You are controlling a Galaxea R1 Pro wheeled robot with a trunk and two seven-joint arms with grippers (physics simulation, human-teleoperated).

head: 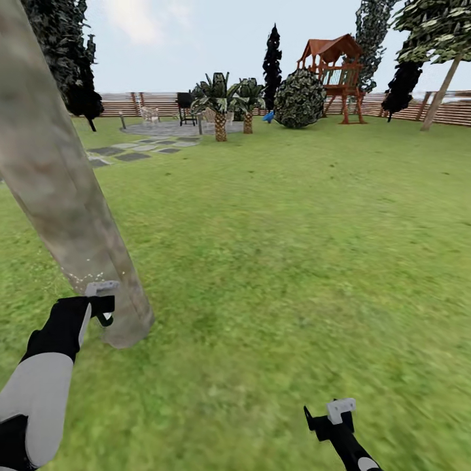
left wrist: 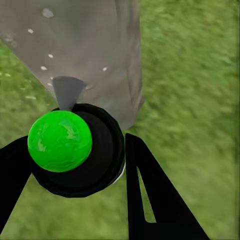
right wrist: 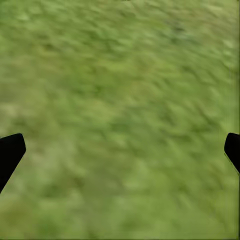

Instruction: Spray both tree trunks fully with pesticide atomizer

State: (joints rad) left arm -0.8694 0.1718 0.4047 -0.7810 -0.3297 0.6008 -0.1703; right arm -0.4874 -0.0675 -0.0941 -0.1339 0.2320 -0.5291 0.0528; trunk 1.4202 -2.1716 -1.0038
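A thick mottled grey-brown tree trunk (head: pixel 62 196) leans across the left of the head view and meets the grass floor (head: pixel 275 261) near my left hand. My left gripper (head: pixel 99 309) is shut on the pesticide atomizer (head: pixel 102 288). In the left wrist view the atomizer (left wrist: pixel 62 142) has a green ball top and a black body, and its grey nozzle points at the trunk (left wrist: pixel 85 45) from close by. Small white droplets dot the bark there. A second tree (head: pixel 439 91) stands far off at the right by the fence. My right gripper (head: pixel 330 415) hangs open over bare grass (right wrist: pixel 120 100).
Stepping stones (head: pixel 131 152) lead to a paved patch with a grill (head: pixel 186 104). Two small palms (head: pixel 221 111), a round bush (head: pixel 299 98), a wooden playset (head: pixel 335 72) and dark cypresses (head: pixel 272 59) stand at the back before the slat fence (head: pixel 458 111).
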